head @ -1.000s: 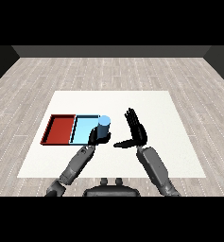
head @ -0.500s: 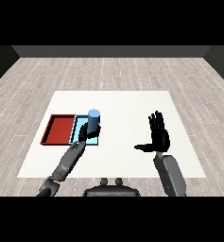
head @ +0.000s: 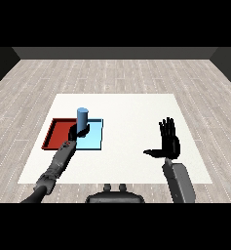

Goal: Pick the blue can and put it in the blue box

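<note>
A blue can (head: 83, 116) stands upright over the left part of the light blue tray (head: 94, 137). My left hand (head: 78, 131) is curled round the can's lower part, and its forearm reaches in from the lower left. Whether the can rests on the tray floor or hangs just above it, I cannot tell. My right hand (head: 168, 141) is off to the right over the white table, fingers straight and spread, thumb pointing left, holding nothing.
A red tray (head: 58, 134) lies against the left side of the light blue tray. The white table (head: 131, 112) stretches around both trays. A grey wooden floor lies beyond it.
My left hand has carried the can a little left and farther over the light blue tray. My right hand stays out at the right, where it had swung from the middle.
</note>
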Robot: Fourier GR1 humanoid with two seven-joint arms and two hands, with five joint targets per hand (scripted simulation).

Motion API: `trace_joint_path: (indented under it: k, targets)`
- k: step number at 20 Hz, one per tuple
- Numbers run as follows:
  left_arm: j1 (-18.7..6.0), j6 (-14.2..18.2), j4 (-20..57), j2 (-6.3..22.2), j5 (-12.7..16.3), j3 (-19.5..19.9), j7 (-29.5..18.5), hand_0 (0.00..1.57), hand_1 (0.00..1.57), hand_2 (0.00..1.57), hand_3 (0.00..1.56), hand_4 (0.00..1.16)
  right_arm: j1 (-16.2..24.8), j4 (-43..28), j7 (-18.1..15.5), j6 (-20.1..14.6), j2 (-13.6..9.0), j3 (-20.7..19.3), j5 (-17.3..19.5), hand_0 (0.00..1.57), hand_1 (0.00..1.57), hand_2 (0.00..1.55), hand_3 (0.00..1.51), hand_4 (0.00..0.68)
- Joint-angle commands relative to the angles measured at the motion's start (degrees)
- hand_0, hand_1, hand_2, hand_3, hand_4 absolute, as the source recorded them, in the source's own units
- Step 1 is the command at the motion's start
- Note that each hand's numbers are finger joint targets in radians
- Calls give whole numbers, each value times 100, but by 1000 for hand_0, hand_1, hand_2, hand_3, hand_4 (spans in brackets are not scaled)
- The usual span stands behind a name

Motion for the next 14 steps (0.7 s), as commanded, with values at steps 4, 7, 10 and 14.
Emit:
trace_joint_path:
  k: [4,7,10,14]
  targets:
    - [-749,12,1698,254,-354,125,472,1571,1571,1548,1401,991,-539,680,111,-103,186,-102,52,0,0,0,0,0]
    - [-975,43,2139,127,-475,77,787,1548,1548,1484,1382,971,-212,1245,-485,291,230,-258,-30,0,0,0,0,0]
    - [-1307,146,2573,27,-689,0,1046,1571,1571,1467,1188,938,-540,1225,-199,152,268,-247,11,0,0,0,0,0]
    - [-1059,-29,2894,-293,-839,-128,919,1482,1482,1409,881,869,-704,1234,22,191,152,-430,-157,0,0,0,0,0]
